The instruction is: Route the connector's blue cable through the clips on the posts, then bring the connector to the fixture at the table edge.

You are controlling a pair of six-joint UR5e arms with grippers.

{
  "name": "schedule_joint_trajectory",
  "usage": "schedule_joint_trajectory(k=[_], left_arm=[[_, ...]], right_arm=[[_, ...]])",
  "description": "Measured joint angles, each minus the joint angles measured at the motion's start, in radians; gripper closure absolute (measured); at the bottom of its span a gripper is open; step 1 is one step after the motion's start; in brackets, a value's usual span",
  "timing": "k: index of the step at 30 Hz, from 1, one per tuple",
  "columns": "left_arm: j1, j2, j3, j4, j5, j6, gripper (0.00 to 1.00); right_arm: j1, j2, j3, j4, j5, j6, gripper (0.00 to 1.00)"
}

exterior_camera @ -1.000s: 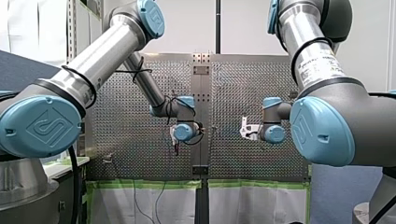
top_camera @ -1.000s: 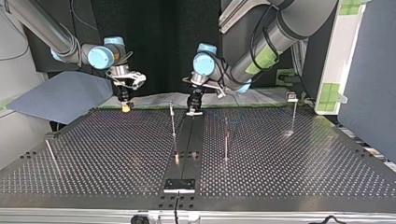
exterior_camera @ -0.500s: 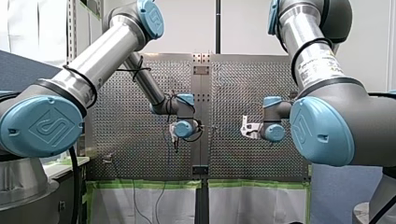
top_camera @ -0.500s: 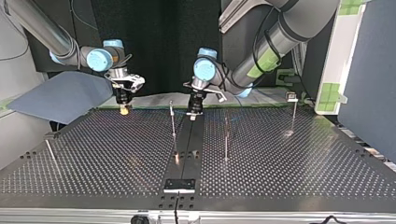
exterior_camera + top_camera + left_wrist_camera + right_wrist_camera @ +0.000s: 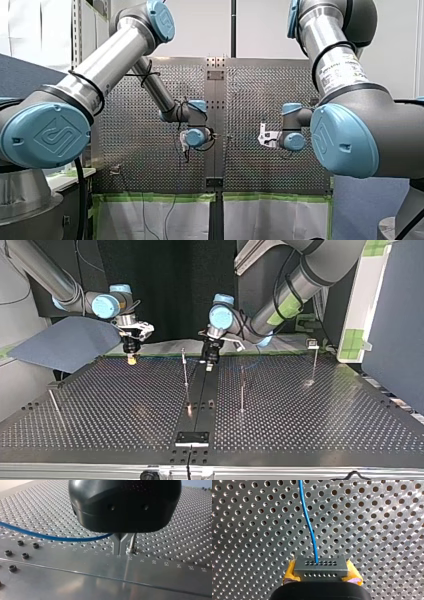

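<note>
The connector point(image 5: 320, 567) sits clamped in my right claw point(image 5: 322, 572) above the surface point(image 5: 374, 530), leaving its blue cable point(image 5: 308, 522) running toward my left claw point(image 5: 120, 547). That claw is apparently pinched on the cable beside a post point(image 5: 133, 541), likely to guide it clipward.
</note>
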Motion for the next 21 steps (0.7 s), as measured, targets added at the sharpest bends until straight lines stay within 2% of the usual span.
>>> schedule_joint_trajectory(k=[13,21], left_arm=[[0.009,-0.005,0.032,-0.029,0.017,-0.001,1.0],[0.012,-0.059,0.102,-0.081,0.015,0.011,1.0]], right_arm=[[0.002,0.053,-0.044,0.031,0.001,-0.012,1.0],[0.003,0.057,-0.077,0.052,0.001,-0.013,1.0]])
